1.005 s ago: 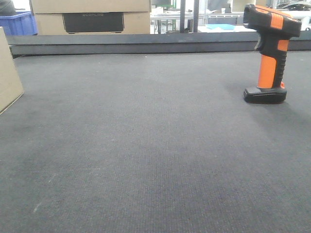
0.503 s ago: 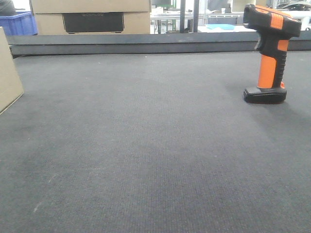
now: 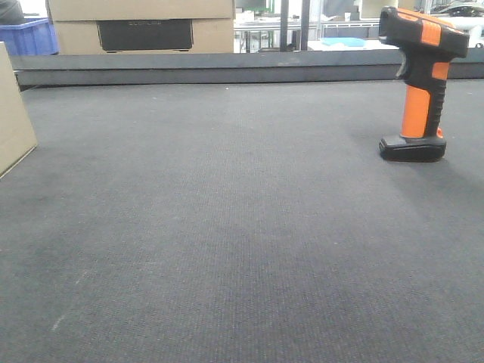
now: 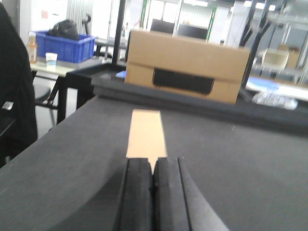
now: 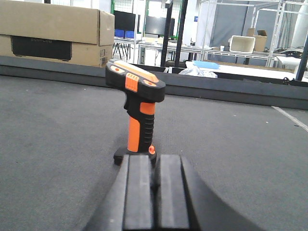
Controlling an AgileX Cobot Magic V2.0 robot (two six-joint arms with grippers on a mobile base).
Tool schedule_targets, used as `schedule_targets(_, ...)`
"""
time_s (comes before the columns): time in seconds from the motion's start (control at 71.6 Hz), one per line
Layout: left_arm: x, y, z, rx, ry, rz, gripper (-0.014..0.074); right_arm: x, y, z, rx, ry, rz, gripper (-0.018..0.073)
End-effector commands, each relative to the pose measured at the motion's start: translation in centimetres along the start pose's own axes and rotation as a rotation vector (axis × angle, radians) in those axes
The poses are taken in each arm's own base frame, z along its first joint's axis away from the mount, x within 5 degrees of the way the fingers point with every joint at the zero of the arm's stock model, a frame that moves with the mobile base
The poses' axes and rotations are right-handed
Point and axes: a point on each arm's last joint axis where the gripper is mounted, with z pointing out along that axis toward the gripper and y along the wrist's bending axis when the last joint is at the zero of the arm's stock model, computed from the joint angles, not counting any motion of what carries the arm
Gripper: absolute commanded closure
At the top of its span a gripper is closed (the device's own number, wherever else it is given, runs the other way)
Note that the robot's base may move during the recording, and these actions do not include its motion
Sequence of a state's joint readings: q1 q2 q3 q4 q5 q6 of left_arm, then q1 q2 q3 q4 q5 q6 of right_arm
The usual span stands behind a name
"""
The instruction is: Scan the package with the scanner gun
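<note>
The scanner gun stands upright on its flat black foot at the right of the dark mat, its black and orange head pointing left. In the right wrist view the scanner gun is straight ahead, just beyond my right gripper, which is shut on nothing. The package, plain tan cardboard, is cut off by the left edge of the front view. A narrow tan face of the package lies straight ahead of my left gripper, also shut and empty. Neither gripper shows in the front view.
A cardboard box printed with a black rectangle sits beyond the raised black rim at the back of the mat. A blue bin stands on a bench further back at the left. Racks and tables fill the background.
</note>
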State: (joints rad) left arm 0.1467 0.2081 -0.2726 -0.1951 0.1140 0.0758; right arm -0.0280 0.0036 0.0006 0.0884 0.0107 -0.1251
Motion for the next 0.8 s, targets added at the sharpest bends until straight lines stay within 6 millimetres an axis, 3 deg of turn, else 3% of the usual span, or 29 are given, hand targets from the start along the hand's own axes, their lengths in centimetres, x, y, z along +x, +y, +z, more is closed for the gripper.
schedule_targets(0.0, 1.0, 0.1, -0.2, 0.003, 0.017, 0.069, 0.0708, -0.2, 0.0, 0.0, 0.0, -0.023, -0.005, 0.0727)
schedule_targets(0.126, 2.2, 0.2, -0.7, 0.018, -0.016, 0.043, 0.0708, -0.2, 0.0, 0.0, 0.0, -0.023, -0.005, 0.0727)
schedule_targets(0.391, 6.9, 0.7, -1.3, 0.034, -0.035, 0.02, 0.0708, -0.2, 0.0, 0.0, 0.0, -0.023, -0.005, 0.0727)
schedule_targets(0.782, 6.5, 0.6, -1.4, 0.038, -0.085, 0.092, 0.0708, -0.2, 0.0, 0.0, 0.0, -0.023, -0.005, 0.0727)
